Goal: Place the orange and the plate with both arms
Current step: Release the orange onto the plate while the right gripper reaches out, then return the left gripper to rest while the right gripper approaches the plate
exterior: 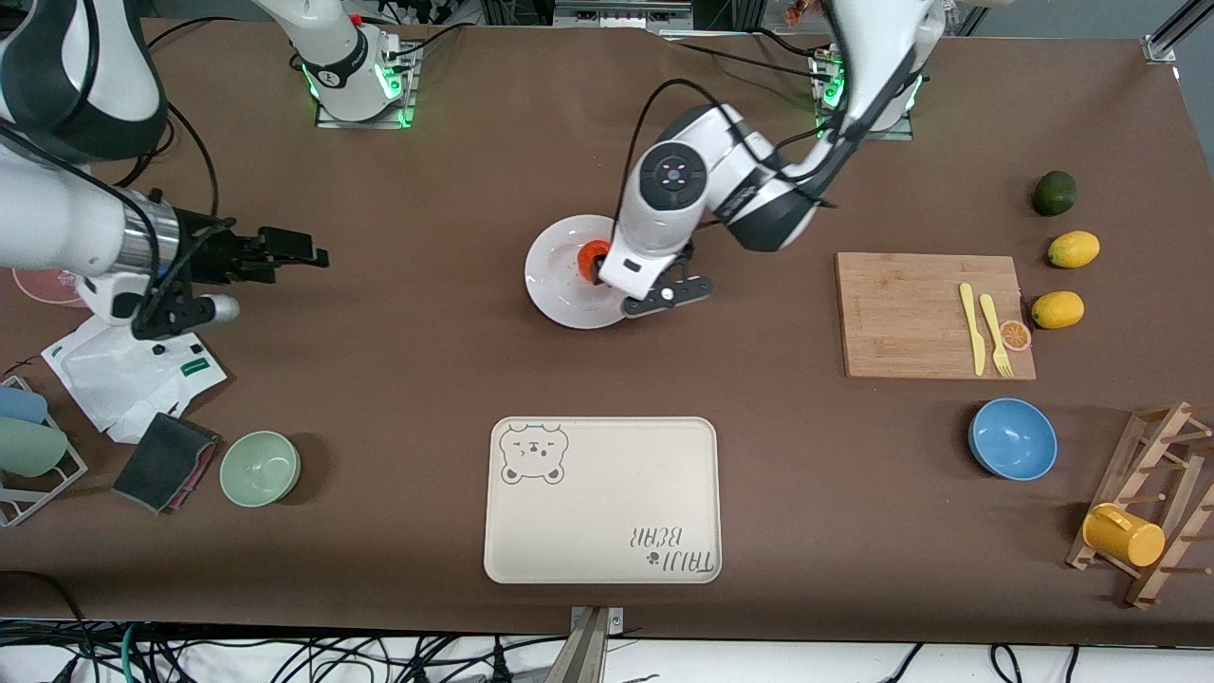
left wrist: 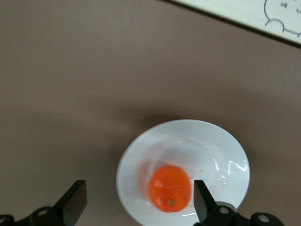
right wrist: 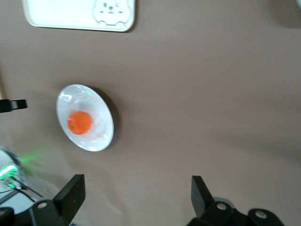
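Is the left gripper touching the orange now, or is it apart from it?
Apart. The left wrist view shows the left gripper open above the plate, and the orange lies on the plate between the fingers, with a clear gap.

A bear-printed tray (exterior: 602,500) lies between green bowl (exterior: 260,468) and blue bowl (exterior: 1012,438).

Both arms (exterior: 721,180) have glossy white shells with black joints, black cables, black grippers (left wrist: 136,202) and green-lit bases.
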`<state>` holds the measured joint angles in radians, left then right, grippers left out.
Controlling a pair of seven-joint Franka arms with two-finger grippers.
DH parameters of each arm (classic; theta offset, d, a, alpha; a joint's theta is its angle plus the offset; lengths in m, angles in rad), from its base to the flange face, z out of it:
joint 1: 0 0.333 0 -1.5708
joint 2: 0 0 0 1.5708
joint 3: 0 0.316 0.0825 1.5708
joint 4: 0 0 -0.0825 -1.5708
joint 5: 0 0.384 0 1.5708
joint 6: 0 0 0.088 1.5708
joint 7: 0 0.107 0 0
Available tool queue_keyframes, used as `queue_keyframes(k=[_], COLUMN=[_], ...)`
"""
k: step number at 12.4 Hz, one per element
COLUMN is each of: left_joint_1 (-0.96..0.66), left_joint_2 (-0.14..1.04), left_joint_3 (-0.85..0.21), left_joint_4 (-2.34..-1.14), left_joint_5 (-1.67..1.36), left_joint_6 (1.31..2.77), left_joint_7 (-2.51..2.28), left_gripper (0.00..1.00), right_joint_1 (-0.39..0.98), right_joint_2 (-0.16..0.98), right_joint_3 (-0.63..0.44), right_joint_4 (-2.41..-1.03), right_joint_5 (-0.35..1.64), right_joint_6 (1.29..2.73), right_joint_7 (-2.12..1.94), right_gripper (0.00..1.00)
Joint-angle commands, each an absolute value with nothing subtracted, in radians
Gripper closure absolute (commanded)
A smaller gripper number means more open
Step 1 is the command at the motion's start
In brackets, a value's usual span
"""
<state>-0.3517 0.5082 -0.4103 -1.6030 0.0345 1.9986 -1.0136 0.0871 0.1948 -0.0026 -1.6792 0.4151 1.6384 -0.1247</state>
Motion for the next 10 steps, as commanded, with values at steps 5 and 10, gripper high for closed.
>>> queue_keyframes(k=[5, 10], left_joint_1=[-0.086, 0.052], left_joint_2=[0.385, 0.207], left_joint_3=[-0.414, -0.417], left_joint_4=[-1.572, -1.571], left_joint_5=[0.116, 0.118], left_joint_6=[1.692, 1.533], left_joint_7=[-0.415, -0.134], left_gripper=[0.00, 0.00], right_joint_1=[0.083, 0.084], right_joint_2=[0.245, 0.345], right_joint_3=[0.089, 0.139], right_joint_4=[-1.897, -2.014], right_joint_5=[0.727, 0.944], right_joint_6=[1.877, 2.004], right_joint_7=[-0.314, -0.535], right_gripper=[0.00, 0.00])
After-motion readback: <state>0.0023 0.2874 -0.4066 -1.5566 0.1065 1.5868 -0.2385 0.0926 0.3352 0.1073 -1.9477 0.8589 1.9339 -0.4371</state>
